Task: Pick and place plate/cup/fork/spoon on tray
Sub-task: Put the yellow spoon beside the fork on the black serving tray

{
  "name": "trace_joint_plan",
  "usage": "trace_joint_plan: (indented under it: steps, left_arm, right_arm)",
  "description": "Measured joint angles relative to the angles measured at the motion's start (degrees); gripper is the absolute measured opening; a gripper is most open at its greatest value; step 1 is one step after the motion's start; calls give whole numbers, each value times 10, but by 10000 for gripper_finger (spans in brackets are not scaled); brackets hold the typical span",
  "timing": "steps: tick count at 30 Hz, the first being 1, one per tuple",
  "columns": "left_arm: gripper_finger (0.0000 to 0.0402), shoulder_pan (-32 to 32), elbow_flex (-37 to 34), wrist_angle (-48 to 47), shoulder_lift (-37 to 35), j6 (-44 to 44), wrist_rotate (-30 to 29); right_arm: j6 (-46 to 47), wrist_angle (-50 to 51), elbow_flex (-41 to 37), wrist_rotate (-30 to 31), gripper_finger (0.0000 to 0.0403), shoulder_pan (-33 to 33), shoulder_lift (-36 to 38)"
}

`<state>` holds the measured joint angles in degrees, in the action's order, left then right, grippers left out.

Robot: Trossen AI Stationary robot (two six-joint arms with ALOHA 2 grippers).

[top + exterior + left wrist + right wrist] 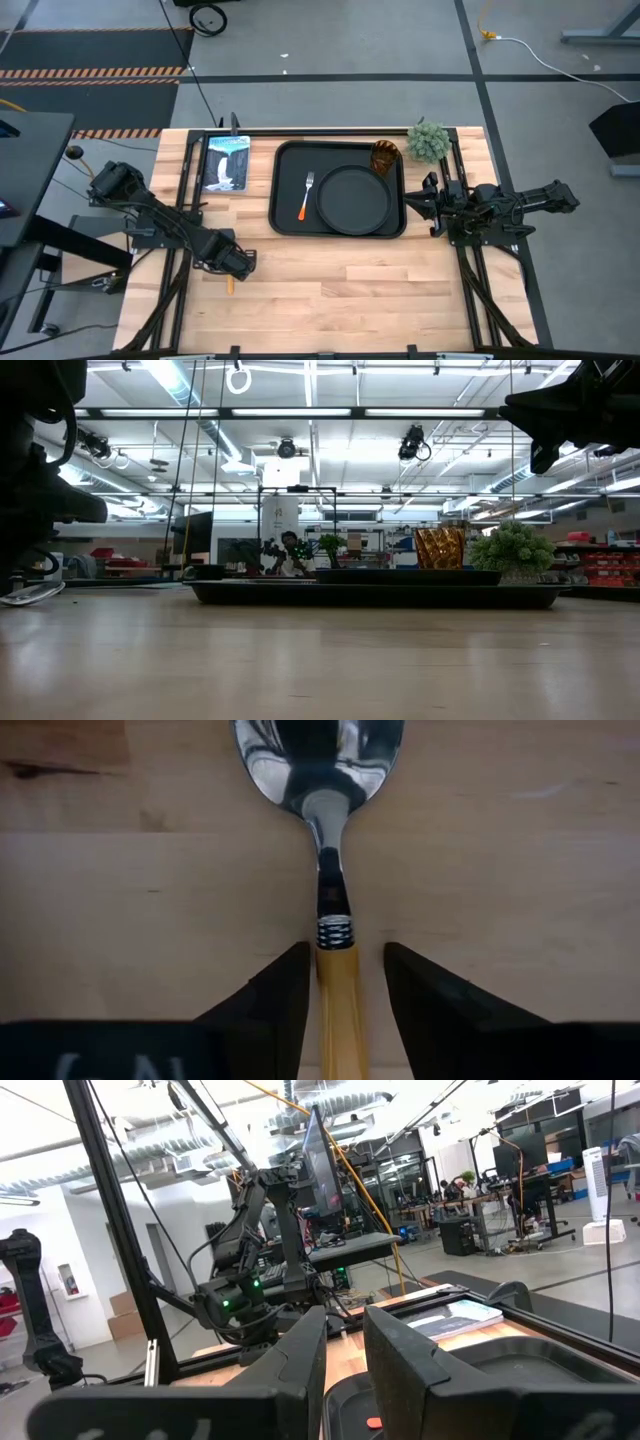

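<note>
Centred toward the table's (400,290) far side: the tray (285,190), long side across, within reach of either arm. Already loaded — plate (354,199) filling the right half, fork (306,196) lying just left of it with tines pointing away from the near edge, cup (385,157) upright in the far right corner, apparently off the plate's rim. Only bare strip left on the tray lies along its left side beside the fork, probably the slot meant for the last piece.

Off the tray's right end: right gripper (428,203), raised clear of the wood, fingers parted by a narrow gap with nothing between them; parked there, likely to keep out of the way.

Down on the wood near the front left, well apart from the tray: left gripper (342,995), lowered over the spoon (328,840). Fingers open and straddling the orange handle just behind the metal collar, a sliver of space on each side, so not yet clamped. Bowl pointing out ahead, flat on the table. Handle lined up between the pads so closing should pinch it squarely; thin and low, so liable to slip if the grip lands high.
</note>
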<state>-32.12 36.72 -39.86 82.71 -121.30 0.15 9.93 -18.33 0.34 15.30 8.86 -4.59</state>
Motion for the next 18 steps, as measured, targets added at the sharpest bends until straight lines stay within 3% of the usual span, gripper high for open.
trace_joint_plan:
  steps: [4, 13, 18]
  left_arm:
    - [130, 0, 0, 1, 0, 0, -6]
    - [62, 1, 1, 5, 0, -11, -18]
    - [58, 7, 17, -16, 2, -10, -46]
  right_arm:
    - [0, 0, 0, 0, 78, 0, 0]
    - [0, 0, 0, 0, 78, 0, 0]
    - [0, 0, 0, 0, 78, 0, 0]
